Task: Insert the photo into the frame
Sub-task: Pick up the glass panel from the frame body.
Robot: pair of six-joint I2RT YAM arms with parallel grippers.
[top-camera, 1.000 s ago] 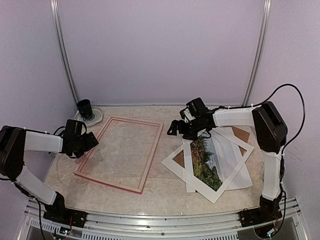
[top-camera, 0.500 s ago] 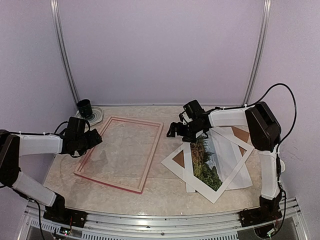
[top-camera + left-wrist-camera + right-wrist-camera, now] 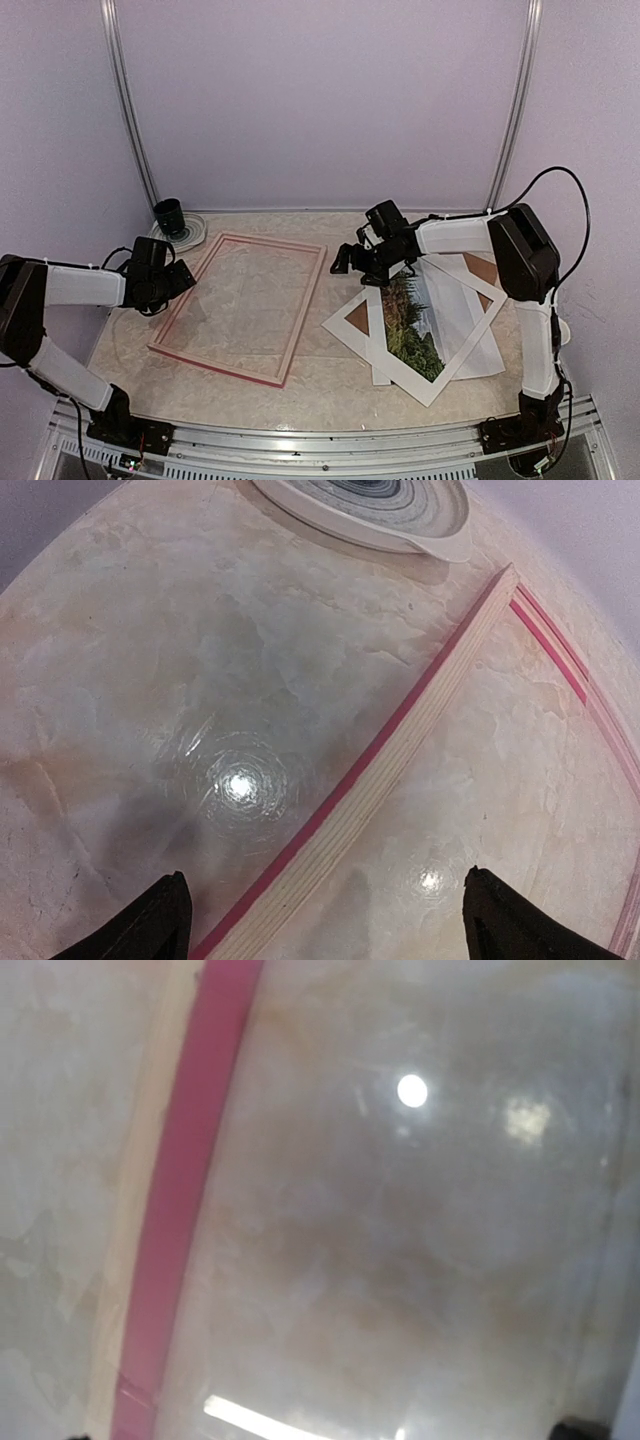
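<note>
The frame (image 3: 300, 315) lies flat at centre-left with its pale wood back up and its pink edges showing. In the left wrist view its left rail (image 3: 400, 750) runs diagonally between my fingertips. My left gripper (image 3: 178, 280) (image 3: 330, 935) hovers open over that rail, holding nothing. The photo (image 3: 408, 322) of green trees lies to the right, under the white mat border (image 3: 440, 380). My right gripper (image 3: 345, 262) (image 3: 325, 1435) hangs open and empty between the frame's right rail (image 3: 185, 1210) and the photo. Only the very tips of its fingers show in its wrist view.
A black cup (image 3: 169, 214) stands on a striped plate (image 3: 192, 234) (image 3: 440, 535) at the back left corner, just beyond the frame. Brown backing board (image 3: 483, 268) peeks out under the mat and white sheets at the right. Walls close in on three sides.
My left gripper edged right toward the frame's left rail, then eased back slightly. The right gripper lowered a little. Both stayed open.
</note>
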